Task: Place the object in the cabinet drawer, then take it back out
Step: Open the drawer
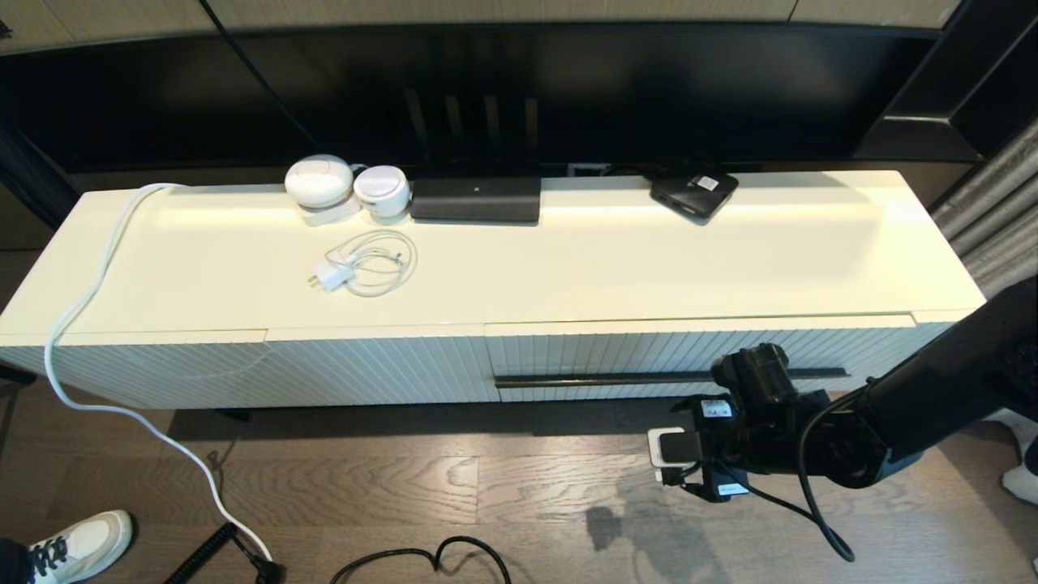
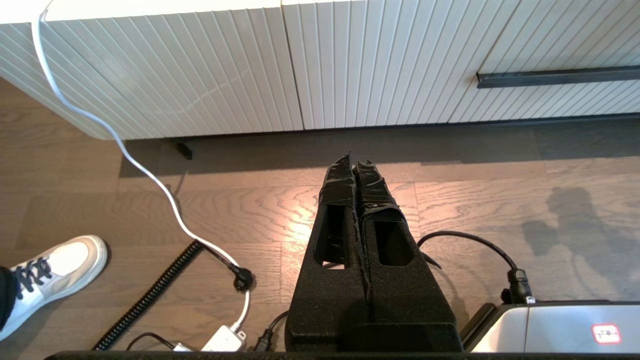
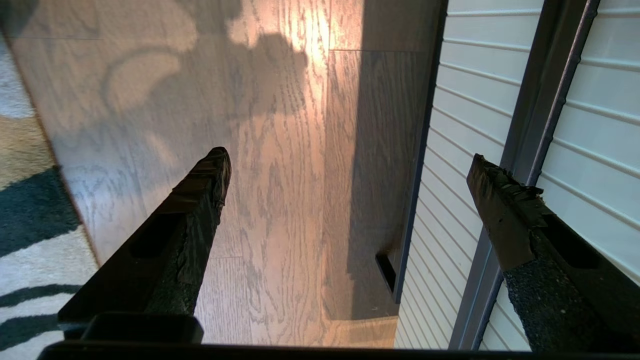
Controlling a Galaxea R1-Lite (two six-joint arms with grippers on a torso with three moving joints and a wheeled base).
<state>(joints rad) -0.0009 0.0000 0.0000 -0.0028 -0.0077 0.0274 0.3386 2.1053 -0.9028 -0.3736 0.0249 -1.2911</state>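
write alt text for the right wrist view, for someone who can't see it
The open right gripper hangs empty above the wooden floor, one of its black fingers in front of the dark bar handle of the closed, cream fluted cabinet drawer. A striped rug shows at the left edge.

drawer (image 1: 697, 349) inside hidden; shoe (image 1: 77, 545) cut by edge

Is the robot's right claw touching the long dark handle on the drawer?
Cannot tell. In the right wrist view, one fingertip of the open right gripper overlaps the thin dark bar handle, but no gap or contact shows plainly.
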